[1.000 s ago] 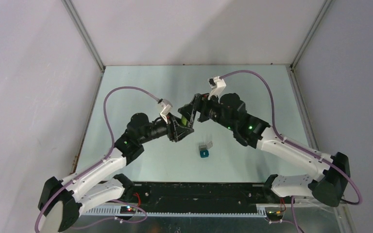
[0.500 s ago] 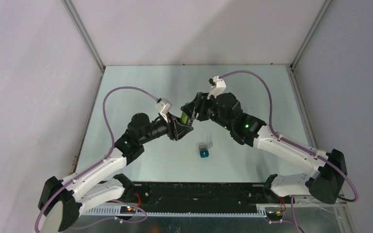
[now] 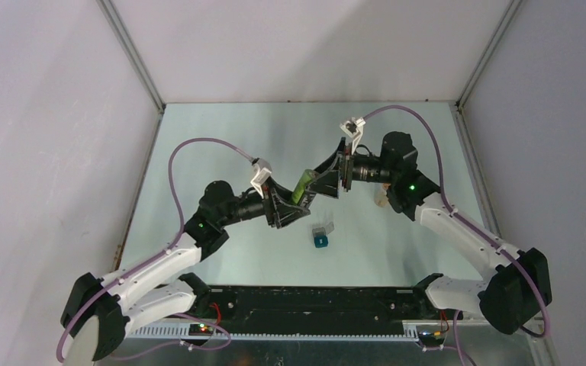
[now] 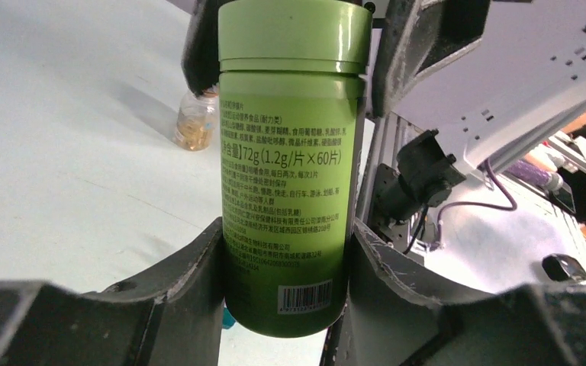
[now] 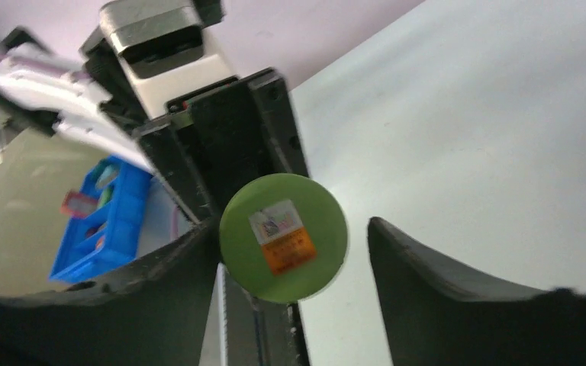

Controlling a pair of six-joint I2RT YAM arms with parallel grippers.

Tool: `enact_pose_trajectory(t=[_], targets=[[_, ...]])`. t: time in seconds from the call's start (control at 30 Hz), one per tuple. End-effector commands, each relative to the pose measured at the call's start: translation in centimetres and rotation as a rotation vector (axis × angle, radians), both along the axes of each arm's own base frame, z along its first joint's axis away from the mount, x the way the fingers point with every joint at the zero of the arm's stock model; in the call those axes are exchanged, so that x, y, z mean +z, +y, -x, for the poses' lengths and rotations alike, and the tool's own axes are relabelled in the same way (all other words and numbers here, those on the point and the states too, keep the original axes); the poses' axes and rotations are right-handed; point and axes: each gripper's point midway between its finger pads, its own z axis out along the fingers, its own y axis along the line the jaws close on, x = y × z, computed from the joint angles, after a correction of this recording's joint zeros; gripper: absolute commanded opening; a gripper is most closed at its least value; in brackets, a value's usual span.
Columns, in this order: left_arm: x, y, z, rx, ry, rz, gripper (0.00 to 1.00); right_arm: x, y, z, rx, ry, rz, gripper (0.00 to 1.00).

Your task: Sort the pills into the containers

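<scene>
My left gripper is shut on the lower body of a lime-green bottle and holds it above the table, tilted. In the left wrist view the bottle fills the middle, label and barcode showing, cap on. My right gripper is open around the cap end. In the right wrist view the round green cap sits between the fingers, against the left one, with a gap to the right one. The pale bottle with amber contents stands on the table beyond, partly hidden by my right arm in the top view.
A small teal and grey item lies on the table just in front of the grippers. A blue bin with small things shows off the table in the right wrist view. Enclosure walls stand on the left, back and right.
My right wrist has swung right and back, and its gripper now faces the cap end-on with the jaws spread. My left gripper has shifted slightly right, still holding the green bottle.
</scene>
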Motion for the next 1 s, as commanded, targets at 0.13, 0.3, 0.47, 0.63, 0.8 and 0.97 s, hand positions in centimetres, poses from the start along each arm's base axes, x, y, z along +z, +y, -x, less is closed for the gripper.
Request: enact_pose_trajectory(t=[0.13,0.3,0.47,0.63,0.8,0.97], targets=[[2.0,1.1,-2.7,0.155,-0.049,0.041,0.00,3.0,-2.9,-6.3,-0.588,0.047,-0.031,0.90],[1.8,1.5,-4.1,0.233,-0.041,0.040,0.00,1.2,-1.1,-4.9,-0.725,0.136,0.064,0.88],[1.4,1.6,-4.8,0.275,-0.017,0.041,0.00,0.9,-0.1,-5.1,-0.775,0.171,0.056,0.84],[1.2,1.5,-4.8,0.283,-0.001,0.052,0.00,1.7,0.4,-4.8,-0.742,0.160,0.030,0.75],[0.8,1.2,-4.8,0.279,0.009,0.054,0.00,2.1,0.4,-5.4,-0.727,0.189,-0.003,0.79],[0.4,0.7,-4.8,0.269,0.014,0.046,0.00,2.3,1.0,-6.3,-0.720,0.227,-0.038,0.78]])
